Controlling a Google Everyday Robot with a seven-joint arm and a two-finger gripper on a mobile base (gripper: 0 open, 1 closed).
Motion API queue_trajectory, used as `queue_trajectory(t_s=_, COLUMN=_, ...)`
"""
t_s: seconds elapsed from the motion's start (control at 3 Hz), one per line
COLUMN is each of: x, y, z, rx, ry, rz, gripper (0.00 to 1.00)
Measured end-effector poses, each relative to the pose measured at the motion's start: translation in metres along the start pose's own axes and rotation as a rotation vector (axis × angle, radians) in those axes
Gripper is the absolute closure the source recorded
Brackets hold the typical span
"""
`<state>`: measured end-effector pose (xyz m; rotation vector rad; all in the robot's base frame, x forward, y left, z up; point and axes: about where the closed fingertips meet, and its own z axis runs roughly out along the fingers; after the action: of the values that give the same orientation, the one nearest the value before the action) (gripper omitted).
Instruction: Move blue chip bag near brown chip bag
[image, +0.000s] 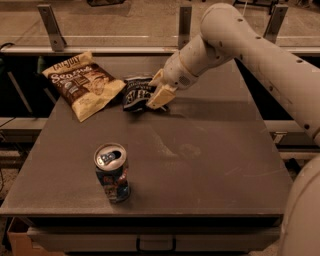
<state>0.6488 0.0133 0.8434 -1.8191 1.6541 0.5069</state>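
Releasing blue bag (135, 93): jaws (beside brown bag (82, 85)).

So the blue chip bag (136, 92) is small, crumpled, dark navy with white lettering, sitting upper middle of the frame, with the gripper (154, 98) opening at its right edge. The brown chip bag (82, 84) is bigger, tan with a dark panel, lying flat just left of it.

Right edge of blue chip bag (135, 93) behind gripper (159, 96), near table's (210, 170) back
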Motion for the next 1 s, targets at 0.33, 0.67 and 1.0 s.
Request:
queue_trajectory(t_s=0.33, x=-0.007, y=0.001, z=0.004, rx=-0.012, ry=0.000, rz=-0.022, gripper=0.13)
queue_trajectory(t_s=0.67, x=-0.009, y=-0.003, z=0.004, rx=-0.004, ry=-0.001, rz=-0.026, gripper=0.00)
queue_trajectory(t_s=1.0, x=-0.009, y=-0.013, z=-0.013, rx=0.033, ry=-0.011, rz=-0.018, gripper=0.00)
